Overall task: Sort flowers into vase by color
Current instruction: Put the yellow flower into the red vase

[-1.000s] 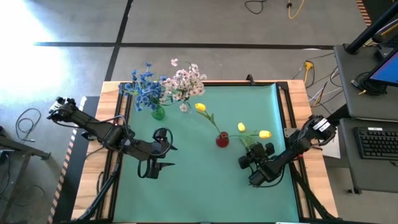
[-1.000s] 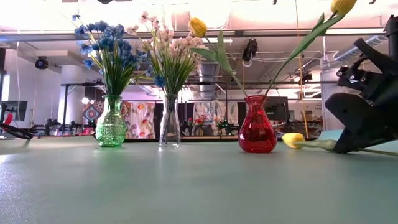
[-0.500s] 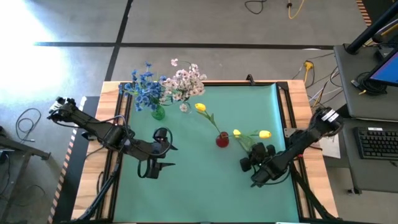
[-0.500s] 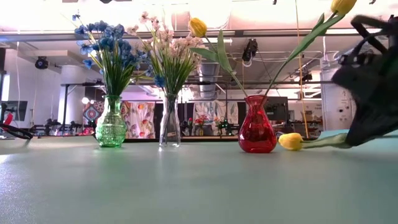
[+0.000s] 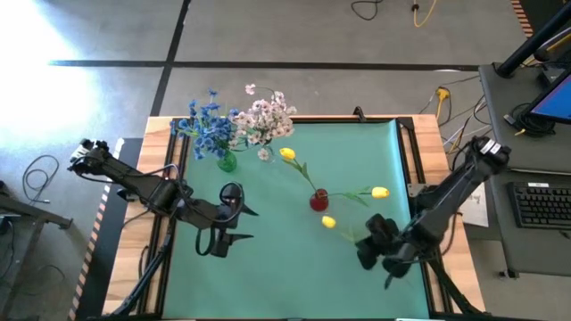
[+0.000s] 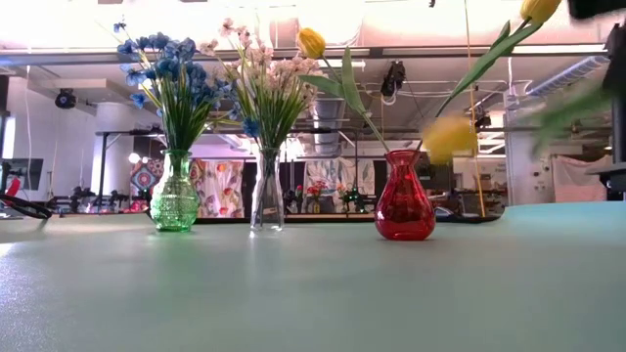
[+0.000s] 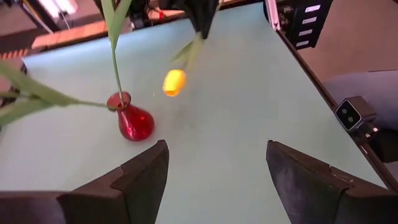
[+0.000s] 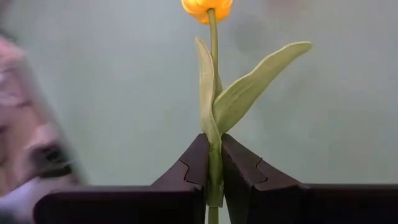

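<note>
Right wrist view: a yellow tulip (image 8: pixel 208 7) is being gripped at its lower stem by the right gripper (image 8: pixel 213 163), its long axis running straight out from the closed jaws, bud pointing toward the red vase (image 5: pixel 318 200) nearby. The left gripper (image 5: pixel 234 213) is being held open and idle, farther off.

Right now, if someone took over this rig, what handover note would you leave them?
Right gripper: shut on a yellow tulip by its stem, held above the mat near the red vase.
Left gripper: open, empty, waiting at the mat's left.
Done: blue flowers in the green vase, pink-white flowers in the clear vase, two yellow tulips in the red vase.
Left: put the held tulip into the red vase.
</note>
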Controlling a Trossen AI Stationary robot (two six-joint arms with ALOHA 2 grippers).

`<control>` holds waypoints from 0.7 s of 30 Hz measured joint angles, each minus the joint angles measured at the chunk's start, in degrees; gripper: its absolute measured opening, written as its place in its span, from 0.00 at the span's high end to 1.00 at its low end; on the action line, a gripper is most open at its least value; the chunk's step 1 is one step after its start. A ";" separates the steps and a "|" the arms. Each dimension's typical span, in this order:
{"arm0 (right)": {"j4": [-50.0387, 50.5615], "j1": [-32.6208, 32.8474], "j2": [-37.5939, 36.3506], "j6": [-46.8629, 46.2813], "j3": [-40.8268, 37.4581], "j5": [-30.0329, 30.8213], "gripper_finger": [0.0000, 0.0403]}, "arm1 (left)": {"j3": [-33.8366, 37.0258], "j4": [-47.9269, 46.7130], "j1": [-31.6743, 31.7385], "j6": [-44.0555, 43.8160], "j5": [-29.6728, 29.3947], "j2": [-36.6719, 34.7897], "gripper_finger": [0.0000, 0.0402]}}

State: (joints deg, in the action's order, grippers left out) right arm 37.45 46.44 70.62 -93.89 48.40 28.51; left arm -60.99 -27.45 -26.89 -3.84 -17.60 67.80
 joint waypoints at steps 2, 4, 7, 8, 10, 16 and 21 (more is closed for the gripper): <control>-4.75 1.61 -0.40 4.99 0.96 2.77 0.94 | 0.09 1.33 0.00 1.66 0.04 0.24 0.36; -10.91 2.87 -0.41 11.59 1.10 8.24 0.94 | 0.51 3.82 0.00 3.61 0.10 0.69 0.36; -21.29 3.48 0.69 23.40 0.94 18.88 0.94 | 1.42 8.66 0.00 7.34 0.10 1.65 0.36; -24.52 3.44 1.37 27.34 0.86 22.54 0.94 | 1.77 10.58 0.00 8.74 0.14 2.07 0.36; -31.90 2.95 3.09 36.09 0.82 28.62 0.94 | 2.72 14.90 0.00 11.09 0.14 2.95 0.36; -59.72 -1.85 9.44 63.84 0.79 33.55 0.94 | 4.57 28.96 0.00 15.55 0.15 7.08 0.36; -90.53 -5.90 15.90 89.09 0.77 27.79 0.94 | 4.59 35.40 0.15 15.88 0.15 11.12 0.36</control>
State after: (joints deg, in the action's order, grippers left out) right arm -53.08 40.53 86.52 -4.80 49.17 56.31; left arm -56.40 7.96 -26.74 12.04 -17.45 78.92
